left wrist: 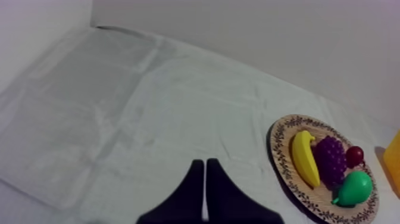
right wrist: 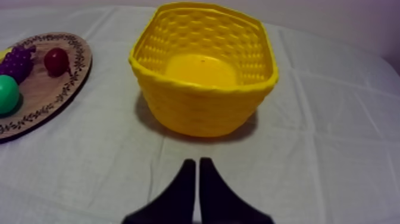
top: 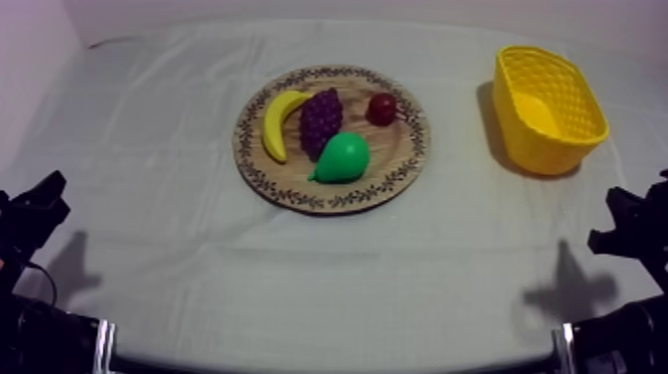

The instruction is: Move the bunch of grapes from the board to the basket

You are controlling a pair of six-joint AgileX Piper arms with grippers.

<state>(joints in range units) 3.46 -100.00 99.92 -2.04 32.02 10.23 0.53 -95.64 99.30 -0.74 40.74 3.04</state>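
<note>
Bunch of grapes hemmed by banana, pear, small red fruit on board; left claw, right claw narrow, empty.

surface: we see a table under a grey-white cloth creased with fold lines | walls: a plain pale wall along the table's far edge, another at its left edge | light: soft and dim, blurred shadows near the table's near corners
</note>
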